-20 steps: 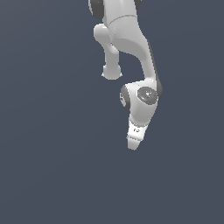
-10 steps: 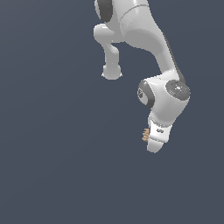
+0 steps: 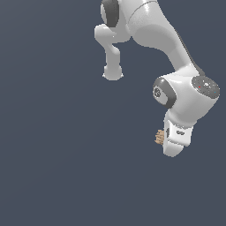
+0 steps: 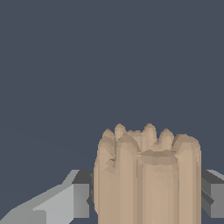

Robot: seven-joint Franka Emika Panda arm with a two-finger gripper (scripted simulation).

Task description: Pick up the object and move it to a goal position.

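Object (image 4: 148, 175): tan, wood-coloured ridged piece; from my remote station I see vertical flutes along its sides and a lumpy, scalloped upper edge in the wrist view.
Object, exterior view (image 3: 160, 137): a tiny tan speck with darker lines, showing at the side of the white hand that faces the exterior view's left.
Object location: held up off any surface, between the gripper's fingers, with only flat grey-blue behind it in both views.
Gripper (image 4: 146, 199): white hand with grey fingers; I see one finger pad (image 4: 81, 197) on one side of the object and the other on the opposite side.
Jaw state: clenched on the object, pads pressed against its two flanks as far as I can see; the contact lines themselves are partly hidden by the object's bulk.
Gripper, exterior view (image 3: 165, 142): pointing downward and slightly tilted; fingertips are too small for me to separate here.
Arm (image 3: 176, 57): white Panda links with dark grey joint caps, reaching down from the upper edge of the exterior view and bent toward the exterior view's right.
Background (image 3: 53, 154): uniform dark grey-blue field.
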